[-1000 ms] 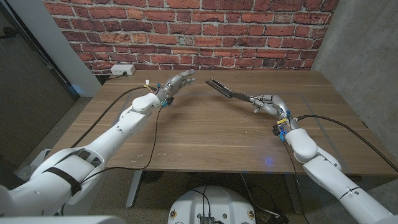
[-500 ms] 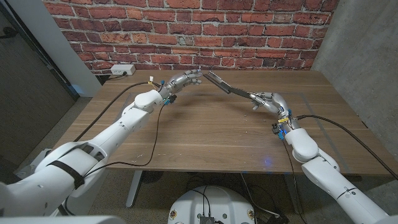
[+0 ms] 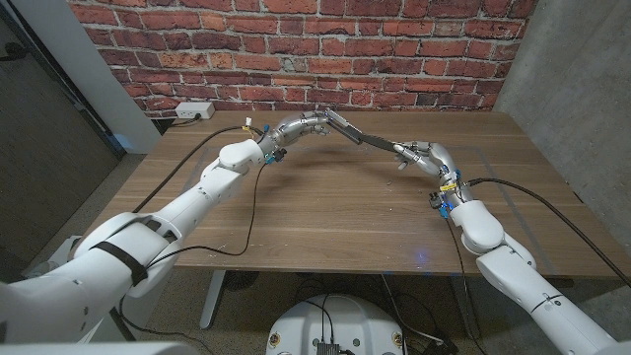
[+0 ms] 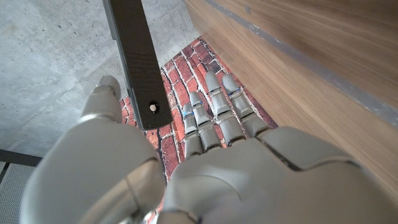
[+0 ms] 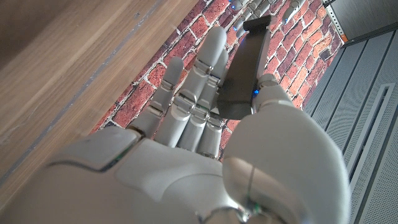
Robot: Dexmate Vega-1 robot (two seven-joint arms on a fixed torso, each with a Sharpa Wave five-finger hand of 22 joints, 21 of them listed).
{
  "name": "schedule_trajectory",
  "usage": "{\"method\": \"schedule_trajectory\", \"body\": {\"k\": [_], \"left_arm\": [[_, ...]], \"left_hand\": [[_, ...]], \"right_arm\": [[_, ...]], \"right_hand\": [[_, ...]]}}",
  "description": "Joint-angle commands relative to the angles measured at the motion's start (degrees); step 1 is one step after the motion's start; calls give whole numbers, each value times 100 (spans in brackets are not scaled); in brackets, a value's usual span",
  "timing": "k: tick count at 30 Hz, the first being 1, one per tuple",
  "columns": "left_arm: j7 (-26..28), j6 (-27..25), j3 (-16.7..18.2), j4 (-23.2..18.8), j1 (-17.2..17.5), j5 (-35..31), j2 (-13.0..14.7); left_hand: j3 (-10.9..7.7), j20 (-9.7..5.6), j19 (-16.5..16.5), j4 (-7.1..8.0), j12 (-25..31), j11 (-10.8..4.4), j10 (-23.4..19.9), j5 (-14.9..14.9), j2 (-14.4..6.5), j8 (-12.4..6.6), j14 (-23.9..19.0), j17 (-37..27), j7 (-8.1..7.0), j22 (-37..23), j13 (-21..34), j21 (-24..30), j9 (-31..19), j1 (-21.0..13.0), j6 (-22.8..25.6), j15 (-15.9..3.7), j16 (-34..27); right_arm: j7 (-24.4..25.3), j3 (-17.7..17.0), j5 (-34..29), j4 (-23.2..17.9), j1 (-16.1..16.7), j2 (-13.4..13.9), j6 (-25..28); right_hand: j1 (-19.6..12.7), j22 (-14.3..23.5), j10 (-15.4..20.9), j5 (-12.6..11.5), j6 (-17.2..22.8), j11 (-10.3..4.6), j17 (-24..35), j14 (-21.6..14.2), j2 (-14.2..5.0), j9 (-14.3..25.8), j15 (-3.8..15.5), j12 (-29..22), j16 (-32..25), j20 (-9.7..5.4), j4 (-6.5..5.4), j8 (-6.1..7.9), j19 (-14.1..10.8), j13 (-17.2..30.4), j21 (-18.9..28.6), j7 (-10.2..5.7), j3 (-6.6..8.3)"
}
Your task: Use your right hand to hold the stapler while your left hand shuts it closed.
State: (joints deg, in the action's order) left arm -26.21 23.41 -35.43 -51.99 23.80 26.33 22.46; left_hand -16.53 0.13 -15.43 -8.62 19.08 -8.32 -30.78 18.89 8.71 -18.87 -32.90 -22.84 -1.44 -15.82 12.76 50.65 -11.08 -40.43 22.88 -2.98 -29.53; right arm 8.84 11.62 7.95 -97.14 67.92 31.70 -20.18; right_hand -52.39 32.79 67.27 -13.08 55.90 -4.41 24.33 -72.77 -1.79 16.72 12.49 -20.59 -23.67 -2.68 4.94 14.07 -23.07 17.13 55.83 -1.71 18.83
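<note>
Stapler (image 3: 367, 140) is up off the table (image 3: 325, 212), held by my right hand (image 3: 422, 156) at one end, pinched between thumb and nearly straight fingers. From that hand it runs out long and dark toward my left hand (image 3: 301, 125), its far tip right at my left fingers (image 3: 317, 116). It looks swung open, one long strip, though I can't make out the hinge from the head view.

In the right wrist view my right hand (image 5: 205, 143) has the stapler (image 5: 244, 74) pinched between thumb and the other fingers, the dark body reaching away past the fingertips; a small blue spot shows near the thumb.

In the left wrist view my left hand (image 4: 186, 168) has its fingers (image 4: 214, 115) straight and loosely apart, thumb off to one side. The black arm of the stapler (image 4: 137, 59) sits between thumb and fingers, its end with a small pale rivet just above the palm. I can't tell if it actually touches the hand; nothing is gripped there.

Brick wall (image 3: 296, 49) is behind both hands, and a white outlet box (image 3: 193, 111) sits at the table's far edge, beyond my left arm.
</note>
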Motion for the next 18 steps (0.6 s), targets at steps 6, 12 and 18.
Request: {"method": "schedule_trajectory", "body": {"k": [6, 12, 18], "left_arm": [[-598, 322, 106, 712, -191, 376, -480], [-504, 301, 180, 617, -110, 443, -510], [-477, 347, 296, 633, -28, 608, -618]], "left_hand": [[-114, -58, -314, -28, 84, -124, -467, 126, -275, -108, -425, -178, 6, -8, 79, 268, -27, -540, 504, -732, -234], [-236, -164, -673, -6, 180, -143, -967, 147, -502, -166, -892, -262, 201, 9, 83, 535, -18, -903, 912, -841, -392], [-378, -440, -1303, 23, 248, -218, -1632, 203, -705, -122, -1672, -279, 442, 20, -17, 1079, -5, -1364, 1424, -994, -413]], "right_arm": [[-13, 48, -2, -36, -50, 5, -64], [-9, 33, 16, -46, -32, 12, -78], [-10, 15, 62, -38, -34, -11, -115]], "right_hand": [[-865, 21, 154, -38, 379, -103, 40, 72, -850, 43, 76, -31, 23, -942, -90, 23, 52, 31, 97, -317, 78], [-875, 28, 161, -35, 392, -83, 55, 72, -849, 52, 75, -32, 27, -942, -90, 24, 70, 40, 135, -320, 74], [-884, 35, 161, -30, 380, -92, 75, 58, -846, 60, 72, -11, 26, -939, -93, 13, 98, 21, 180, -310, 66]]}}
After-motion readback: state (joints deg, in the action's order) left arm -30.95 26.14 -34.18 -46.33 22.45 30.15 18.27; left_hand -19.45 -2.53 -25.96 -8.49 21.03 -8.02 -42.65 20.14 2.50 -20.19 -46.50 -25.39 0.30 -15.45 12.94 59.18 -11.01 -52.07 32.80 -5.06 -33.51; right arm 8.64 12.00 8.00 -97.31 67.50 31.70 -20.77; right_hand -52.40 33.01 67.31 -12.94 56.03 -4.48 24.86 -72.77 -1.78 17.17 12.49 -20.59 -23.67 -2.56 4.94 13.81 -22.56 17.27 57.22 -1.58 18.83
